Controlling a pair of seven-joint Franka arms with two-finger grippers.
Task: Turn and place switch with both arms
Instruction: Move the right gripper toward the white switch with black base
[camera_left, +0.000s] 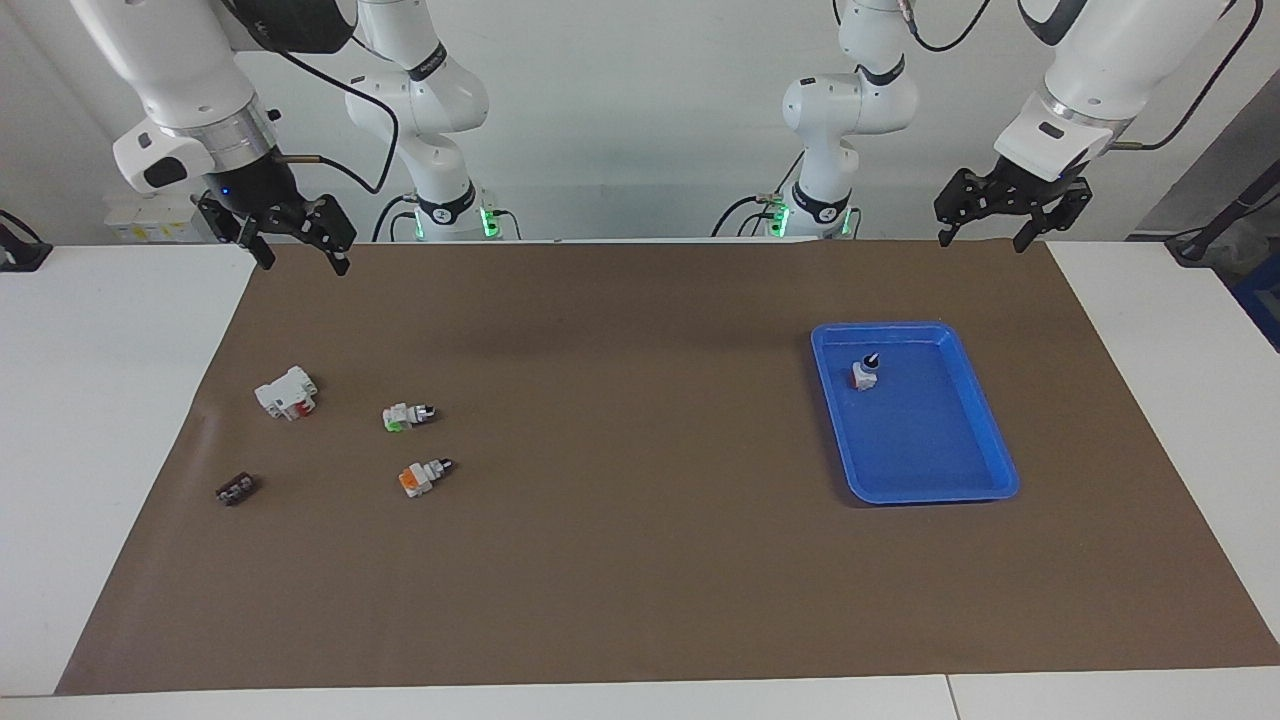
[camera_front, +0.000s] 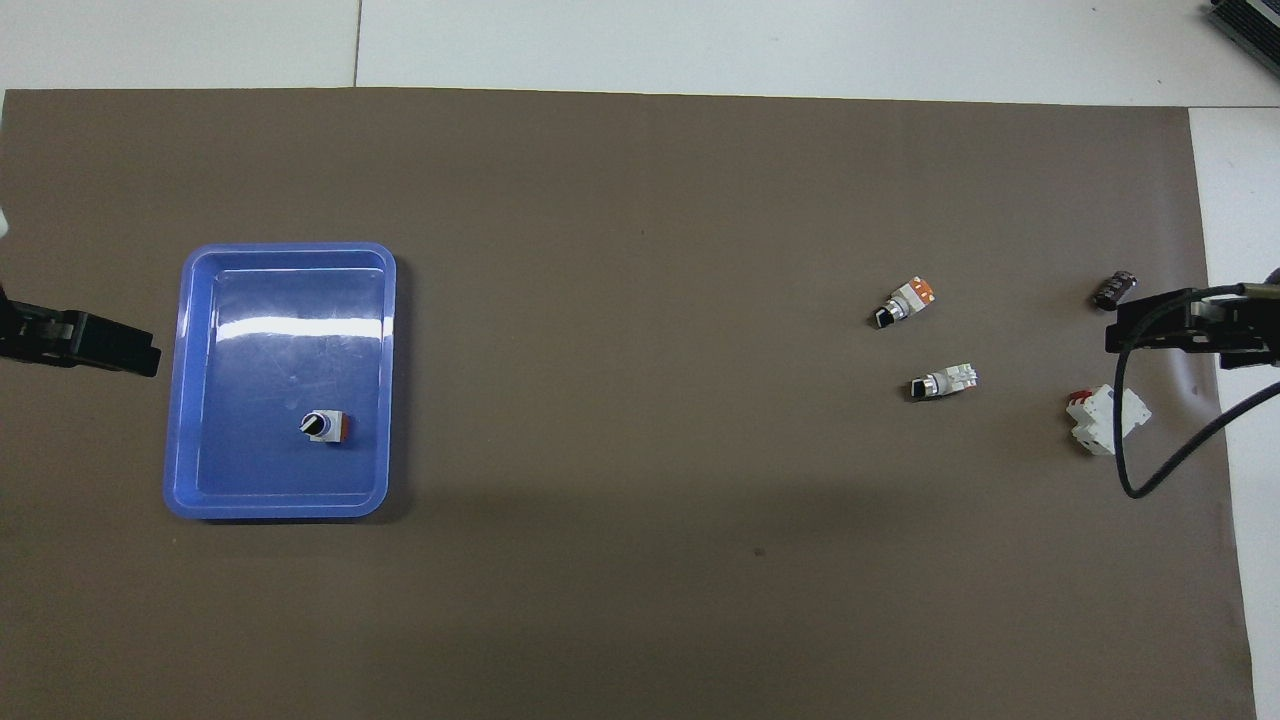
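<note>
The green-ended switch (camera_left: 408, 415) lies on its side on the brown mat (camera_left: 640, 560), toward the right arm's end, just nearer the robots than an orange-ended switch (camera_left: 424, 477). The left gripper (camera_left: 1005, 207) and right gripper (camera_left: 290, 228) hang with fingers spread and nothing between them, each over its own end of the mat.

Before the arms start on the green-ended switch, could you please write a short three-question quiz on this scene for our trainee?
1. True or false: the green-ended switch already lies in the blue tray.
2. Which switch lies farther from the robots: A) the green-ended switch, B) the orange-ended switch, C) the switch with a red base?
3. Fill in: the left gripper and the right gripper both hang with fingers ____ and hold nothing.

Key:
1. False; it lies on the brown mat, toward the right arm's end of the table.
2. B.
3. Open.
</note>
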